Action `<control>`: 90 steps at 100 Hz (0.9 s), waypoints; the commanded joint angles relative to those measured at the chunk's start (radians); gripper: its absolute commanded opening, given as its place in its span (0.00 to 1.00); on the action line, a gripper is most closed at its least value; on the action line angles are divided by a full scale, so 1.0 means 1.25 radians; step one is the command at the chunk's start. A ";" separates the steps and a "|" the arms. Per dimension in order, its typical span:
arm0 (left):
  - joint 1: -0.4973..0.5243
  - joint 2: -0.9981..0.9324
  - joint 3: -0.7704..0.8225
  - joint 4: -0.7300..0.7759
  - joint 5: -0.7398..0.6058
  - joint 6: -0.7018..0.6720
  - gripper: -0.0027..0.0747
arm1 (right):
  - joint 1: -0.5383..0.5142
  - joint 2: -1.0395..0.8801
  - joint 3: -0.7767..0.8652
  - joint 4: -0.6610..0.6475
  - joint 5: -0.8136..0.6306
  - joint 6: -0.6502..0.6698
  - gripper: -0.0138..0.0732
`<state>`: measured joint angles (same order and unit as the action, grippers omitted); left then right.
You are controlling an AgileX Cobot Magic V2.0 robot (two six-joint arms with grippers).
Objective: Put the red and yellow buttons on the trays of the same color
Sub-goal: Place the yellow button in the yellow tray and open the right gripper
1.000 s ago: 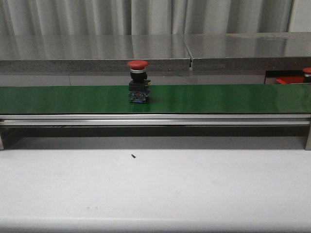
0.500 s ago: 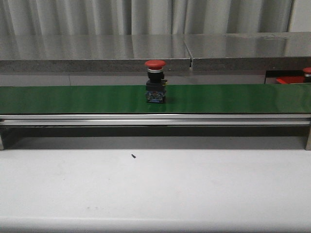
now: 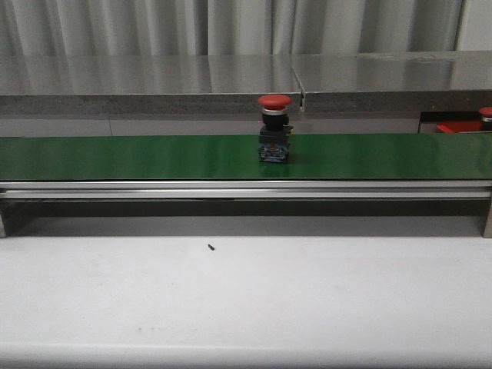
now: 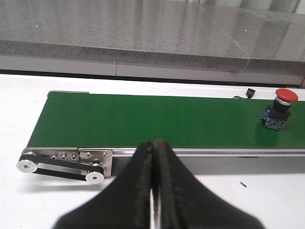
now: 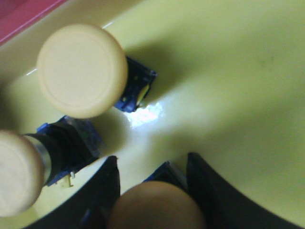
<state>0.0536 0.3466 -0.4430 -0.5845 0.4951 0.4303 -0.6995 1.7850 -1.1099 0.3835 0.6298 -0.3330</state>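
- Green belt [image 3: 138,157], matte and flat, runs left to right across your front view on a silver aluminium rail [image 3: 231,189]; no brand, label or writing readable on anything.
- One red button [image 3: 274,128] stands upright on the belt, a little right of centre: domed red cap, metal collar, black body, blue block at the base. The left wrist view shows the same one [image 4: 281,109].
- Second red cap [image 3: 486,114] is just visible at the far right edge, sitting in the red tray [image 3: 460,127]; only a sliver of that tray shows past the belt end.
- Yellow buttons: you can count three in the right wrist view. One full pale round cap [image 5: 82,70], one cut off at the frame edge [image 5: 16,172], one between the right claw's fingers [image 5: 155,206]. The first two stand on blue-and-black bases.
- All three sit in the yellow tray [image 5: 228,76], glossy plastic with a bright glare spot. A strip of red rim [image 5: 24,16] shows in the corner beside it.
- Right gripper [image 5: 151,191]: black fingers apart, one either side of that third yellow button; you can't tell whether they grip it or just bracket it.
- Left gripper [image 4: 155,191]: black fingers pressed together, nothing between them, on the near side of the belt, well apart from the red button.
- One black speck [image 3: 211,247] lies on the white table [image 3: 307,307] in front of the belt.
- Belt drive at the left end: two small silver pulleys [image 4: 26,165] joined by a black band.
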 commanded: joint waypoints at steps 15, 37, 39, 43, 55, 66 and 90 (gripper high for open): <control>-0.006 0.006 -0.021 -0.021 -0.048 -0.001 0.01 | -0.004 -0.028 -0.015 0.007 -0.017 -0.002 0.46; -0.006 0.006 -0.021 -0.021 -0.048 -0.001 0.01 | -0.004 -0.032 -0.017 0.007 -0.002 -0.002 0.73; -0.006 0.006 -0.021 -0.021 -0.048 -0.001 0.01 | -0.004 -0.035 -0.017 0.007 -0.002 -0.002 0.73; -0.006 0.006 -0.021 -0.021 -0.048 -0.001 0.01 | -0.004 -0.042 -0.017 0.007 -0.003 -0.002 0.73; -0.006 0.006 -0.021 -0.021 -0.048 -0.001 0.01 | -0.004 -0.078 -0.018 0.007 -0.009 -0.002 0.73; -0.006 0.006 -0.021 -0.021 -0.048 -0.001 0.01 | -0.004 -0.123 -0.018 0.007 -0.012 -0.002 0.73; -0.006 0.006 -0.021 -0.021 -0.048 -0.001 0.01 | 0.056 -0.262 -0.018 0.008 0.034 -0.028 0.73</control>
<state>0.0536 0.3466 -0.4430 -0.5845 0.4968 0.4303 -0.6652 1.5598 -1.1095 0.3796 0.6685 -0.3359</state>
